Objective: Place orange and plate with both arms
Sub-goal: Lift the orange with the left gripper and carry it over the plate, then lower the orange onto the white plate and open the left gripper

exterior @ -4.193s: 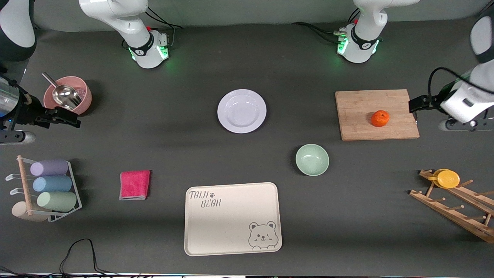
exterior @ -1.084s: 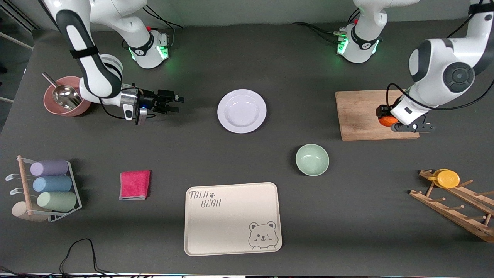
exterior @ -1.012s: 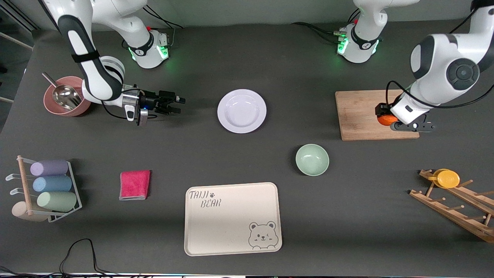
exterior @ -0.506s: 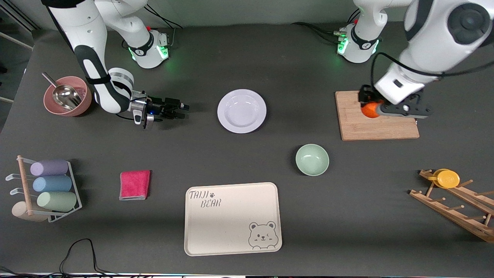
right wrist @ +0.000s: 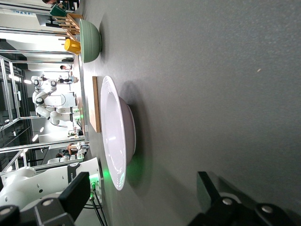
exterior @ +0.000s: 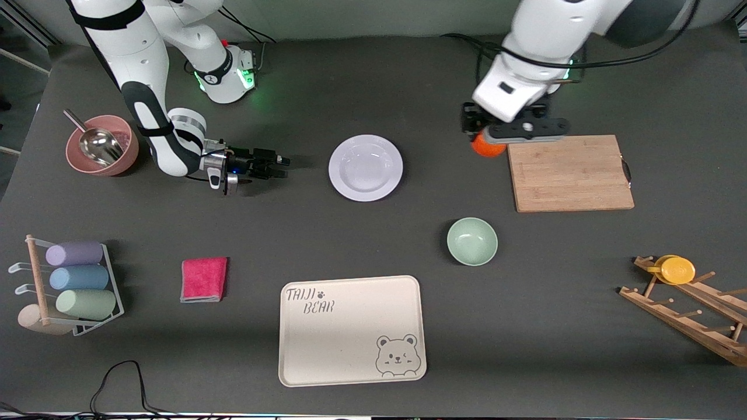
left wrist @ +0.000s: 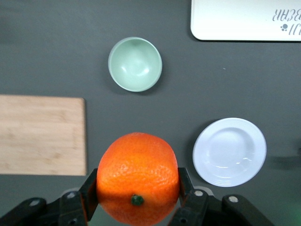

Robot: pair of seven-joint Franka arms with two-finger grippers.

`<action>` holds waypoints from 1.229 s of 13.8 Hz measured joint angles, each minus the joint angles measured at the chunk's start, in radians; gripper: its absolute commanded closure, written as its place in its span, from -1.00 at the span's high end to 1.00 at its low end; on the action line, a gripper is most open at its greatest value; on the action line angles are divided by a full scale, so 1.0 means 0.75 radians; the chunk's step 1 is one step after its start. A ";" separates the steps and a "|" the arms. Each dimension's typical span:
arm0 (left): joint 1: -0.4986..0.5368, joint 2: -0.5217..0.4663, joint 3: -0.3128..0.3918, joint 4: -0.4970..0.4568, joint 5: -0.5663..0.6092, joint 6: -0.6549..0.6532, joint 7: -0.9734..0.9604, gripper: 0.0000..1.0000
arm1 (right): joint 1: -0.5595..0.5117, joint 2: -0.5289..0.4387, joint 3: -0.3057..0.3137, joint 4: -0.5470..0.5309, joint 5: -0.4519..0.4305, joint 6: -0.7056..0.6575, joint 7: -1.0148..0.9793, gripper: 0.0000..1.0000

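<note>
The orange [exterior: 488, 146] is clamped between the fingers of my left gripper [exterior: 489, 142], up in the air over the table just off the cutting board's edge on the plate's side. In the left wrist view the orange [left wrist: 138, 178] fills the shut left gripper [left wrist: 138, 190], with the plate [left wrist: 229, 151] to its right. The pale lavender plate [exterior: 366, 168] lies empty mid-table. My right gripper [exterior: 281, 165] is open and low, close to the plate on the right arm's side, not touching it. The right wrist view shows the plate [right wrist: 115, 132] edge-on ahead of the open right gripper [right wrist: 143, 197].
A wooden cutting board [exterior: 569, 173] lies bare toward the left arm's end. A mint-green bowl [exterior: 472, 241] and a cream bear tray [exterior: 352, 331] lie nearer the camera. There are also a pink cloth [exterior: 203, 279], a pink bowl with scoop [exterior: 102, 146], a cup rack [exterior: 70, 286] and a wooden rack [exterior: 688, 303].
My left gripper closed on the orange, lifted it off the cutting board and carried it toward the plate. My right gripper came in low toward the plate.
</note>
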 measured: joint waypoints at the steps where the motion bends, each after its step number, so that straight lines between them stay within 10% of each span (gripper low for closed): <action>1: -0.029 0.038 -0.025 0.009 0.002 0.032 -0.073 -1.00 | 0.000 0.000 0.000 0.001 0.001 -0.002 0.000 0.94; 6: -0.160 0.237 -0.096 0.024 0.129 0.228 -0.330 -1.00 | 0.000 0.001 -0.001 0.002 0.003 -0.014 -0.001 -0.04; 17: -0.340 0.694 -0.245 0.041 0.577 0.383 -0.828 -1.00 | 0.000 0.039 -0.001 0.013 0.007 -0.014 -0.098 -0.05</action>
